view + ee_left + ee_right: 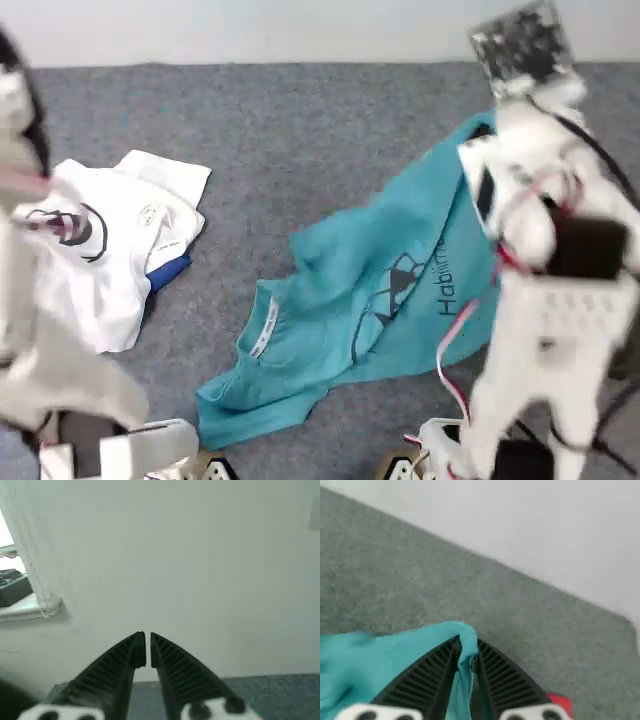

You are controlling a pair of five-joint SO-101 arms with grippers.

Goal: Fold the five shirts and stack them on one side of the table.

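Teal shirt (pixel 370 290) sprawls across the grey carpet (pixel 300 130), one corner lifted: right jaws are clamped on its hem, probably to spread it flat for folding. Left jaws closed on nothing, raised toward the wall. White shirts (pixel 100 250) sit heaped near the left arm.

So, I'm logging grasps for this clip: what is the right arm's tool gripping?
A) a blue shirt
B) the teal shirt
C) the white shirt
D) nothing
B: the right wrist view shows a fold of the teal shirt pinched in the shut right tool.
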